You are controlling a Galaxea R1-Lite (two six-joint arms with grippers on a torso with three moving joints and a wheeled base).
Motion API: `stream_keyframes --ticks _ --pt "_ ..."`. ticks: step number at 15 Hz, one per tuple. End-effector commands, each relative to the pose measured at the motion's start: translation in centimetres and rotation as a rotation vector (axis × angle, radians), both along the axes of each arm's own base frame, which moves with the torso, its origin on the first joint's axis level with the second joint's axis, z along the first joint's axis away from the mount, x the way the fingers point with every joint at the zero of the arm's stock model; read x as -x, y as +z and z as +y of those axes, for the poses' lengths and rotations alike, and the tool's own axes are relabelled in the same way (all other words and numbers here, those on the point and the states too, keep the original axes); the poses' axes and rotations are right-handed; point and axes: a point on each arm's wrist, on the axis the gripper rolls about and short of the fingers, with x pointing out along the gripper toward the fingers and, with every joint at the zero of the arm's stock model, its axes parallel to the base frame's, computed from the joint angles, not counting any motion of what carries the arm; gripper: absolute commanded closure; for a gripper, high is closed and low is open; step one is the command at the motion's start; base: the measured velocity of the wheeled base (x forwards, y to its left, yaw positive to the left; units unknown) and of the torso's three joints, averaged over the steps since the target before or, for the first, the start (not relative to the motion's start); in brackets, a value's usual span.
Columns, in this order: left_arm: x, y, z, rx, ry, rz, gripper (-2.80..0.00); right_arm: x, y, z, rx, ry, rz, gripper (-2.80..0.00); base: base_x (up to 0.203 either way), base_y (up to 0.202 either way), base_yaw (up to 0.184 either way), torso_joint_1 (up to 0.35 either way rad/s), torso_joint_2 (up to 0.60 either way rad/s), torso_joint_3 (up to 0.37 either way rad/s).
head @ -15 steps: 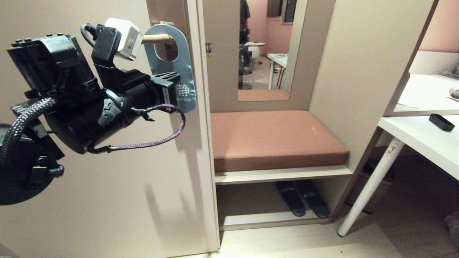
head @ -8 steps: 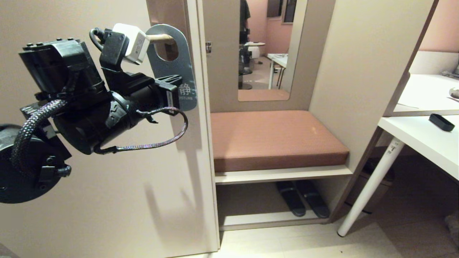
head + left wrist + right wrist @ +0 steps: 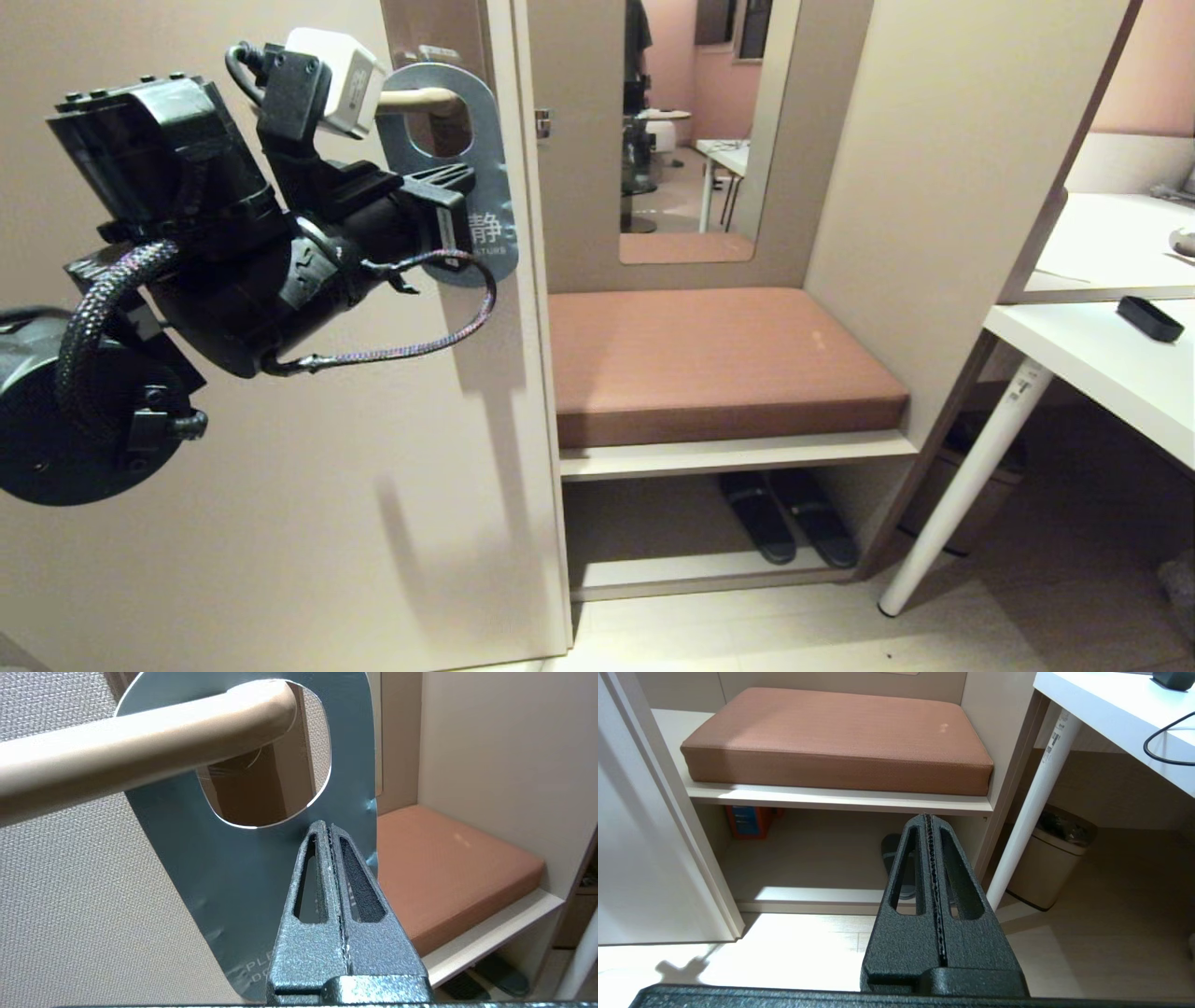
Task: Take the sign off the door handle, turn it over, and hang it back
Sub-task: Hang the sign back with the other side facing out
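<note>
The left hand [image 3: 329,828], fingers pressed together, is in front of the glossy blue oblong card sign [image 3: 233,868], just below the round hole. The slim cream-beige lever door handle [image 3: 140,746] passes through that hole, its rounded end past the card. The sign's long axis hangs downward, slightly tilted, against the beige door [image 3: 280,523]. The right hand [image 3: 930,821] is closed, empty, near a brown cushioned bench [image 3: 840,737].

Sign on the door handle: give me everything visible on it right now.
The sign is an oblong blue card, glossy, with rounded ends, white lettering near its lower end and slight edge dents. Its round hole is threaded over the cream door handle, so it still hangs there, tilted. The left gripper is shut in front of it, just below the hole.
</note>
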Motion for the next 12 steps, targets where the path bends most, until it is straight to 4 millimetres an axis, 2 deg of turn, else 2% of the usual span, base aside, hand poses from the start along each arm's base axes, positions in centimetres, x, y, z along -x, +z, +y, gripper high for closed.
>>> stream_keyframes --ticks 1,7,9,12 --pt "-0.1 -0.1 -0.1 0.0 0.002 -0.002 0.0 0.0 0.0 0.0 0.0 0.0 0.0 0.0 0.0 0.0 0.0 0.0 0.0 0.0" --pt "0.0 0.0 0.0 0.001 0.003 -0.003 0.0 0.0 0.0 0.0 0.0 0.0 0.0 0.0 0.0 0.0 0.0 0.0 0.0 0.0" --pt "0.5 0.2 0.2 0.003 0.002 -0.009 0.0 0.0 0.0 0.0 0.0 0.0 0.0 0.0 0.0 0.0 0.0 0.0 0.0 0.0" --pt "1.6 -0.7 0.8 -0.027 0.002 0.013 0.0 0.0 0.0 0.0 0.0 0.0 0.0 0.0 0.0 0.0 0.0 0.0 0.0 0.0"
